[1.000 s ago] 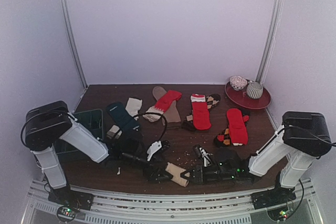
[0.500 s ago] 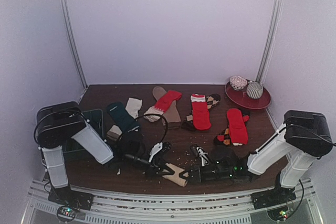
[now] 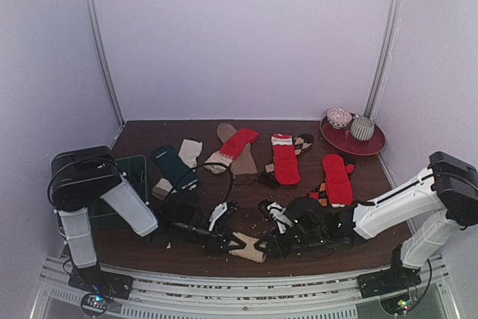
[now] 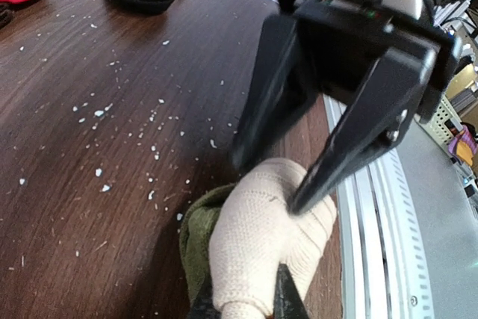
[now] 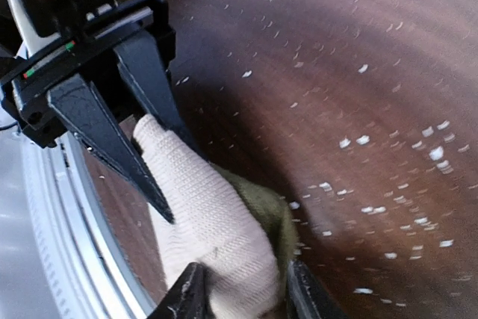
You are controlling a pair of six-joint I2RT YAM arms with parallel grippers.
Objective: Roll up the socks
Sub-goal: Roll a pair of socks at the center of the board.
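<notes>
A cream sock (image 4: 261, 237) folded around an olive-green one (image 4: 193, 225) lies near the table's front edge (image 3: 246, 246). My left gripper (image 4: 245, 300) is shut on one end of it, the fingers pinching the cream knit. My right gripper (image 5: 246, 296) faces it from the other end, jaws spread apart on either side of the bundle, one fingertip (image 4: 296, 201) resting on the cream fabric. Each wrist view shows the other gripper (image 5: 179, 181) across the bundle. More socks lie flat further back: red (image 3: 286, 160), red over argyle (image 3: 337, 179), dark teal (image 3: 173, 166).
A red plate (image 3: 377, 145) with two rolled sock balls (image 3: 362, 128) stands at the back right. A dark green tray (image 3: 128, 173) sits at the left. White crumbs (image 4: 101, 110) dot the brown tabletop. The metal rail (image 4: 377, 214) runs close beside the bundle.
My left gripper closed on the cream sock. My right gripper's jaws widened around the other end, and the right arm stretched further out over the table.
</notes>
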